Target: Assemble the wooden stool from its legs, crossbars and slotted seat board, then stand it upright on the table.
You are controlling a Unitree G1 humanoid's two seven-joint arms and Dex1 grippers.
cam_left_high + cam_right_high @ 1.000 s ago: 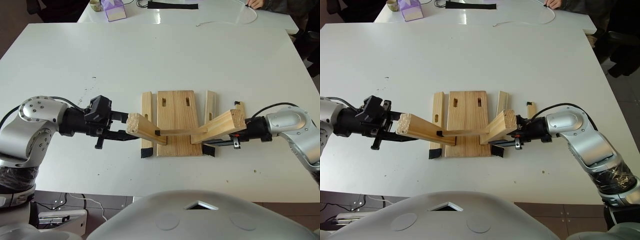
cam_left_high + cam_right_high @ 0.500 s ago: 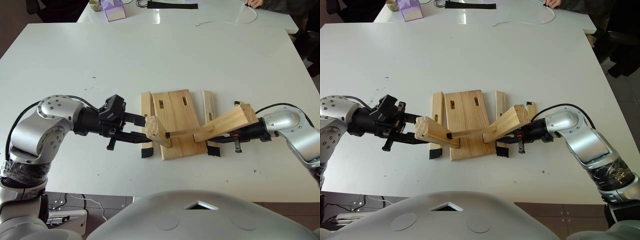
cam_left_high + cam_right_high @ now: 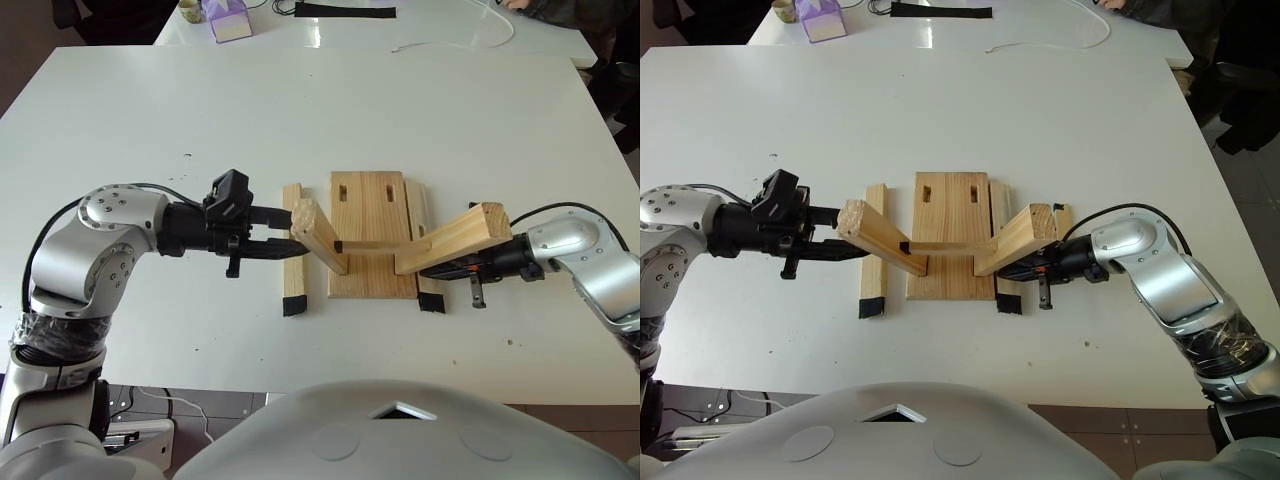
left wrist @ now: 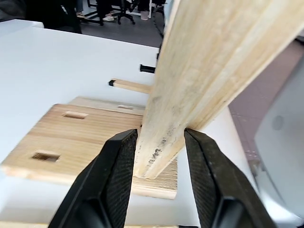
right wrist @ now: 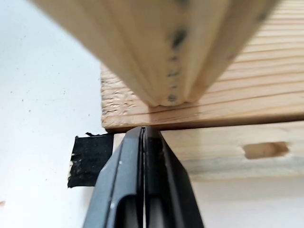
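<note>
The slotted seat board point(image 3: 372, 205) lies flat on the white table point(image 3: 300, 110). On its near half stands a frame of two legs joined by a crossbar point(image 3: 375, 244). My left gripper point(image 3: 275, 245) is shut on the left leg point(image 3: 318, 233); in the left wrist view its fingers point(image 4: 118, 166) clamp both sides of that leg point(image 4: 204, 71). The right leg point(image 3: 460, 236) slants up to the right, over my right gripper point(image 3: 430, 272). In the right wrist view that gripper's point(image 5: 144, 130) fingers are pressed together, tips just under the wood.
A loose leg point(image 3: 292, 280) with black tape at its near end lies left of the board. Another wooden piece point(image 3: 418, 200) lies against the board's right edge. A purple box point(image 3: 228, 20), a black strip point(image 3: 345, 11) and a white cable point(image 3: 450, 45) lie far back.
My left arm has swung right and away, turning the left leg steeper. The leg frame moved with it, and the seat board slid right and squared up against the right-hand piece.
</note>
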